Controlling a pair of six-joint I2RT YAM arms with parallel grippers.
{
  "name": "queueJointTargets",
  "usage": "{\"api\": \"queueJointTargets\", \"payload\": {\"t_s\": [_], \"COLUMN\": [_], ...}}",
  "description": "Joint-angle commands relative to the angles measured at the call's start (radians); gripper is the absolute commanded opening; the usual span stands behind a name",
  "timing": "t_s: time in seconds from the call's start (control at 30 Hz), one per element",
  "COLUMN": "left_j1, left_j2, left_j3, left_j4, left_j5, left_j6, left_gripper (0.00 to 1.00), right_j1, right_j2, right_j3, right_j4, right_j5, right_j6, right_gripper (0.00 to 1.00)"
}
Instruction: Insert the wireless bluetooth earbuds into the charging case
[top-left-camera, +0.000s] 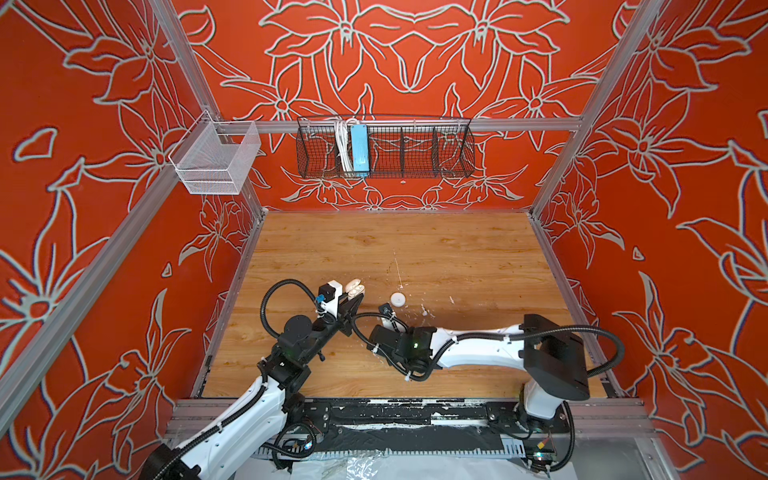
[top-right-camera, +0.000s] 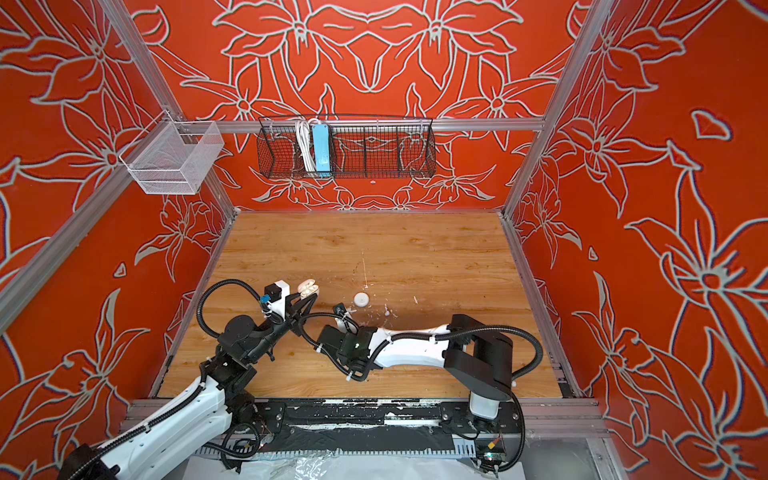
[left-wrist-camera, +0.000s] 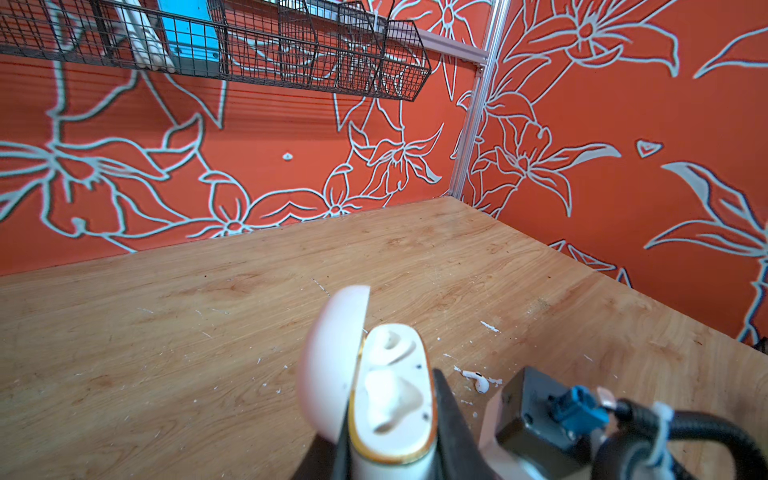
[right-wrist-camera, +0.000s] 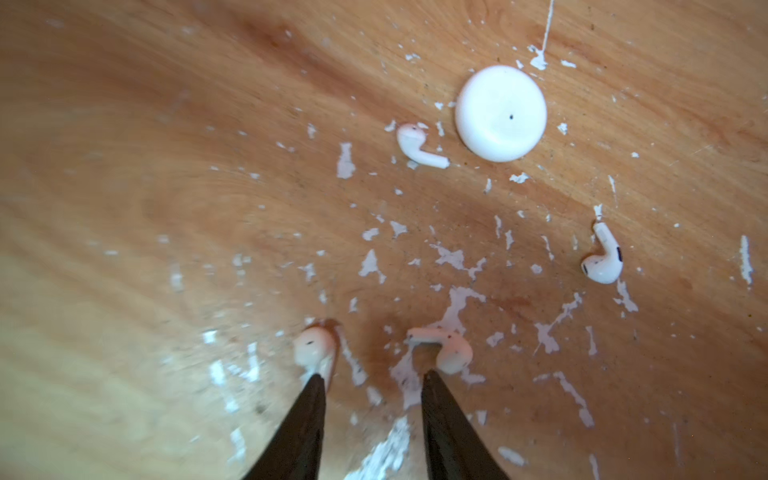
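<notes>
the right gripper (right-wrist-camera: 370, 376) hangs low over the table (right-wrist-camera: 124, 208), jaws spread, nothing between them. a first earbud (right-wrist-camera: 313, 347) sits at one tip, too blurred to tell if it touches. a second earbud (right-wrist-camera: 446, 349) lies just past the other tip. farther out, a third earbud (right-wrist-camera: 419, 145) lies just beside a shut round case (right-wrist-camera: 500, 112), and a fourth earbud (right-wrist-camera: 604, 257) lies apart from the rest. all four are on the wood.

the left gripper (left-wrist-camera: 390, 399) is pinched on the case (left-wrist-camera: 390, 386), which seems held above the table with its lid (left-wrist-camera: 332, 357) swung open. both sockets are bare.

the step in hand looks like picking an earbud, but the jaws straddle a gap, not a bud. the next move likely calls for a small sideways shift to centre one bud, then a gentle close, since the glossy shell could squirt out. after that comes a carry to the open case, stem down into a socket.

the round case's inside is hidden. on the back wall a black basket (top-left-camera: 415, 153) holds a blue bar (top-left-camera: 359, 149) and a white cord (top-left-camera: 343, 145). the white basket (top-left-camera: 208, 166) shows nothing inside.
</notes>
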Motion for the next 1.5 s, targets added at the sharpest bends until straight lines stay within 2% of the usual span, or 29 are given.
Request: {"api": "queueJointTargets", "payload": {"t_s": [0.0,0.07,0.13,0.23,0.4,0.53,0.7,0.83,1.23,1.47], "left_j1": [0.008,0.036,0.084,0.107,0.107,0.107,0.107,0.106,0.106,0.106], "left_j2": [-0.003,0.019,0.035,0.043,-0.014,-0.063,-0.047,-0.061,-0.08,-0.076], "left_j3": [-0.049,-0.09,-0.097,-0.079,-0.074,-0.044,-0.049,-0.033,-0.025,-0.024], "left_j4": [0.054,0.108,0.116,0.08,0.023,-0.037,-0.019,-0.041,-0.054,-0.053], "left_j5": [-0.139,-0.187,-0.179,-0.185,-0.211,-0.144,-0.153,-0.112,-0.085,-0.086], "left_j6": [0.029,0.017,-0.01,-0.014,-0.004,0.027,0.003,0.012,0.016,0.013], "left_gripper": [0.0,0.0,0.0,0.0,0.0,0.0,0.0,0.0,0.0,0.0], "right_j1": [-0.012,-0.023,-0.039,-0.056,-0.055,-0.056,-0.055,-0.057,-0.058,-0.059], "right_j2": [-0.014,-0.02,-0.014,0.026,0.125,0.201,0.223,0.249,0.293,0.316], "right_j3": [0.08,0.082,0.085,0.139,0.249,0.31,0.331,0.334,0.344,0.337], "right_j4": [-0.155,-0.156,-0.133,-0.17,-0.294,-0.352,-0.387,-0.365,-0.327,-0.302], "right_j5": [-0.097,-0.14,-0.206,-0.276,-0.184,-0.152,-0.102,-0.14,-0.175,-0.187], "right_j6": [0.071,0.082,0.071,0.066,0.043,0.029,0.042,0.034,0.033,0.039], "right_gripper": [0.42,0.45,0.54,0.55,0.53,0.52,0.51,0.45,0.45,0.39]}}
